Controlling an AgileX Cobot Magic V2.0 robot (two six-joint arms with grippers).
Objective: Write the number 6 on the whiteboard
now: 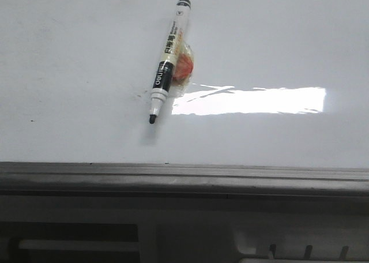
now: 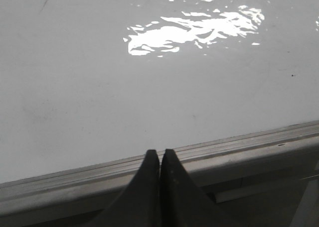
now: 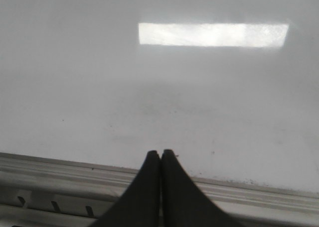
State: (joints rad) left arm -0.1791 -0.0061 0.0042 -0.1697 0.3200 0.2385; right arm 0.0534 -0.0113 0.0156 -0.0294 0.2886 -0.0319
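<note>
Lying beyond both pressed-together pincers, left (image 2: 159, 155) and right (image 3: 160, 155), the whiteboard (image 1: 75, 72), marker (image 1: 169, 58) uncapped atop it.

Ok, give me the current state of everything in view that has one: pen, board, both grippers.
White whiteboard marker with black cap end: uncapped, lying on the board, tip toward the frame, resting against a small orange wrapped object.
Glossy white whiteboard with grey metal frame: no 6 drawn yet, only faint specks.
Left gripper: shut, empty, over the frame edge.
Right gripper: shut, empty, over the frame edge.
</note>
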